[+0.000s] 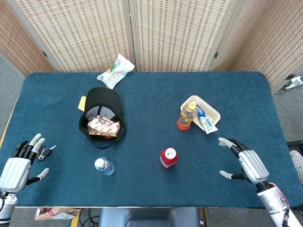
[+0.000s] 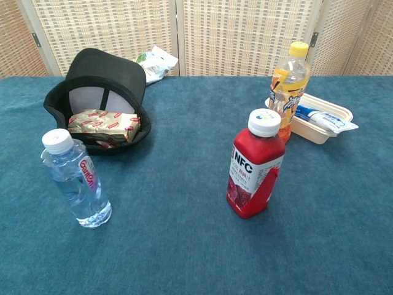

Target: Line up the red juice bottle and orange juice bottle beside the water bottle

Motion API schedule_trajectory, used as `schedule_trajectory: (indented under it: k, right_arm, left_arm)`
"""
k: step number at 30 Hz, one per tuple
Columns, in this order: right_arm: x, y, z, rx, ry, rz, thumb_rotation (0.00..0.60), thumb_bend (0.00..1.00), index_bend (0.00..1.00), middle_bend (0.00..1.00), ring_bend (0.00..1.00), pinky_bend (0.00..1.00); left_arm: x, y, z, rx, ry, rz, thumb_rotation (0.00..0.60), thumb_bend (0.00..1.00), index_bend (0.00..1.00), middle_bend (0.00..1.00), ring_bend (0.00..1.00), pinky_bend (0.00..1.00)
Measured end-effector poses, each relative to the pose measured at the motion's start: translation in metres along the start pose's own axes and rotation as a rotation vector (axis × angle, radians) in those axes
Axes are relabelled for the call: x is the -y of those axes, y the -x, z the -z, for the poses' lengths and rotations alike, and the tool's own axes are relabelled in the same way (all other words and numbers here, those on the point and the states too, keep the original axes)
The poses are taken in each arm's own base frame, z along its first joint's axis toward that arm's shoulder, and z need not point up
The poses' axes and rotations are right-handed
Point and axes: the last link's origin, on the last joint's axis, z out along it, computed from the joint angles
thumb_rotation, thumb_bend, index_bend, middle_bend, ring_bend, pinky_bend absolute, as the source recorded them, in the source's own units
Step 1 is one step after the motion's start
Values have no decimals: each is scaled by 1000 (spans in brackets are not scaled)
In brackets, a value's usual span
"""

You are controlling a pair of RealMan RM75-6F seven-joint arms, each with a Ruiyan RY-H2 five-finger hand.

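Blue-carpeted counter (image 1: 142, 189), nothing lined up yet. Clear plastic water bottle with white cap (image 1: 103, 166) taken as landmark, upright near front edge. Red juice bottle with white cap (image 1: 168, 158) upright, well to its right. Orange juice bottle with yellow cap (image 1: 187, 116) farther right and back, touching or just beside white oval tray (image 1: 213, 109) holding a tube. Black cap (image 1: 101, 112) with a wrapped packet inside behind landmark.

Right hand (image 1: 249, 164) above counter, well right of red bottle, fingers spread wide, empty. Left hand (image 1: 18, 167) far left of landmark at counter edge, fingers apart, empty, next to a bunch of keys (image 1: 45, 152).

Risks, judged: tall narrow red bottle likely to tip if struck high by spread fingers on approach. Orange bottle close against tray; tray could be dragged along, or bottle toppled, for lack of finger room. Light water bottle easily knocked over during placement.
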Motion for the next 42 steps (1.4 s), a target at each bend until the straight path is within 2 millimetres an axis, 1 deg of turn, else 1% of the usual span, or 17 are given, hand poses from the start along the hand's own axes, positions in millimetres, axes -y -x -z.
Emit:
schedule_trajectory:
  k: [5, 11, 20, 23, 29, 37, 40, 42]
  right_arm:
    - [12, 27, -26, 91, -71, -158, 600, 0, 162, 243, 130, 221]
    - [19, 56, -63, 190, -120, -238, 600, 0, 162, 215, 130, 221]
    - [29, 84, -109, 236, -178, -315, 600, 0, 162, 213, 130, 221]
    - [33, 90, -119, 257, -194, -323, 600, 0, 162, 213, 130, 221]
    - [38, 102, -135, 295, -207, -342, 600, 0, 162, 213, 130, 221]
    - [41, 116, -140, 365, -216, -354, 600, 0, 167, 229, 133, 221]
    - [42, 119, -142, 360, -220, -359, 600, 0, 227, 274, 165, 225]
    - [42, 119, -144, 346, -218, -369, 600, 7, 302, 320, 210, 250]
  left_arm:
    - [-1, -4, 4, -9, 1, -6, 600, 178, 55, 28, 137, 84]
    - [-3, -7, 9, -19, 3, -8, 600, 178, 55, 28, 137, 84]
    - [-5, -8, 12, -21, 4, -14, 600, 178, 55, 28, 137, 84]
    - [-5, -9, 12, -21, 2, -15, 600, 178, 55, 28, 137, 84]
    - [-6, -9, 12, -23, 3, -15, 600, 178, 55, 28, 137, 84]
    - [-5, -14, 14, -31, -1, -22, 600, 178, 55, 28, 137, 84]
    - [-4, -14, 15, -31, -1, -23, 600, 178, 55, 28, 137, 84]
    - [-4, -14, 16, -30, -1, -24, 600, 178, 55, 28, 137, 84]
